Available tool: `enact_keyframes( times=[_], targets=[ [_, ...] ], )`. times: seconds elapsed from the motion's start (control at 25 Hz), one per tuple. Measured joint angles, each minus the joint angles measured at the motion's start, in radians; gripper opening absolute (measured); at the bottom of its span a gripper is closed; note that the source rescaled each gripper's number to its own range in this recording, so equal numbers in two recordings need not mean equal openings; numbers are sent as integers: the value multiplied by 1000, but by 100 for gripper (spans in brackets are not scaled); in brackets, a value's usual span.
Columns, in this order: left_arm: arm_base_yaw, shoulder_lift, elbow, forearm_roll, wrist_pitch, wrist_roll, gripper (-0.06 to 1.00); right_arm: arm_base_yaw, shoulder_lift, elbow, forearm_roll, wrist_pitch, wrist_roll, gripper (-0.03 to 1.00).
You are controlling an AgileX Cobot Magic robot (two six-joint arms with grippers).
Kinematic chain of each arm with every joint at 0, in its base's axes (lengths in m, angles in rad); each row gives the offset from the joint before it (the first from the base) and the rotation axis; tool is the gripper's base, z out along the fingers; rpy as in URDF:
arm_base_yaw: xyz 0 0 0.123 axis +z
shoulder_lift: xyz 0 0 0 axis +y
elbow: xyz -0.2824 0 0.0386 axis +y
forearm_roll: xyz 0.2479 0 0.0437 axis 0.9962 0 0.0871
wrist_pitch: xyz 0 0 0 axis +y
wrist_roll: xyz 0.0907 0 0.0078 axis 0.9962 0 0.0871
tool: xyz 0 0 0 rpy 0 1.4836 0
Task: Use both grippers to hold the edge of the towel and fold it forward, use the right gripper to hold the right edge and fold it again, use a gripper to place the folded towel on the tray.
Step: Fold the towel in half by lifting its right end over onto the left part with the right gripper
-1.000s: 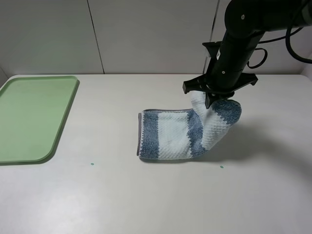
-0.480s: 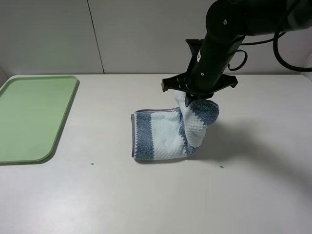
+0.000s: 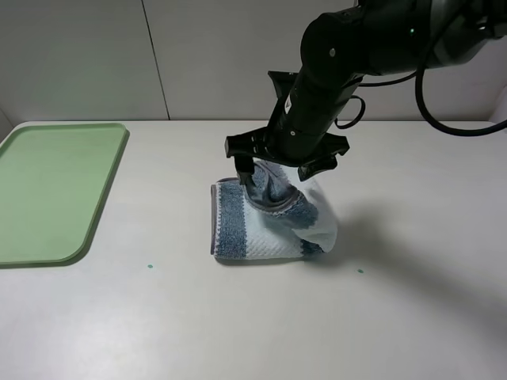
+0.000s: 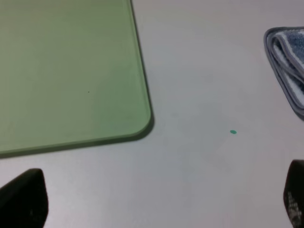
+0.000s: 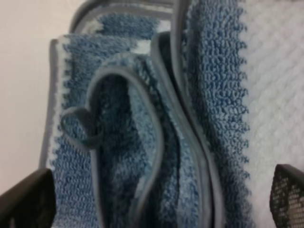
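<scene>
The striped blue and white towel (image 3: 261, 229) lies folded mid-table, its right part turned over to the left and bulging up. My right gripper (image 3: 275, 170) hovers right over that turned part with its jaws wide apart. In the right wrist view the towel (image 5: 142, 118) fills the picture, with the grey hem (image 5: 190, 133) and the corner loop (image 5: 78, 126) between the spread fingers of the gripper (image 5: 156, 199). The green tray (image 3: 47, 190) lies at the far left. My left gripper (image 4: 156, 204) is open above bare table near the tray's corner (image 4: 142, 118), and the towel's left end (image 4: 287, 61) shows there.
Two small green dots (image 3: 148, 266) (image 3: 360, 271) mark the white table in front of the towel. A pale wall runs along the back. The right arm's black cables hang above the table's right rear.
My right gripper has carried the towel's right edge up and over to the left. Its fingers were together on the cloth before and now stand apart. The towel's left end shifted slightly left.
</scene>
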Motion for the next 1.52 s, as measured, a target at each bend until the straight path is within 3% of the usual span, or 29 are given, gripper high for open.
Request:
enact_keyframes(
  times=[0.32,0.48,0.68,1.0,1.24,1.52],
  targets=[
    [0,0,0,0,0,0,99,0,-44,0,-44,9,-3,100],
    [0,0,0,0,0,0,99,-19,-97,0,-100,74,-3,100],
    [0,0,0,0,0,0,99,-61,-108,1,-218,195,1,100],
    [0,0,0,0,0,0,99,-118,-49,1,-407,285,38,100],
    [0,0,0,0,0,0,99,-127,-15,1,-348,340,35,100],
    [0,0,0,0,0,0,99,-89,4,1,-178,258,-8,100]
  ],
)
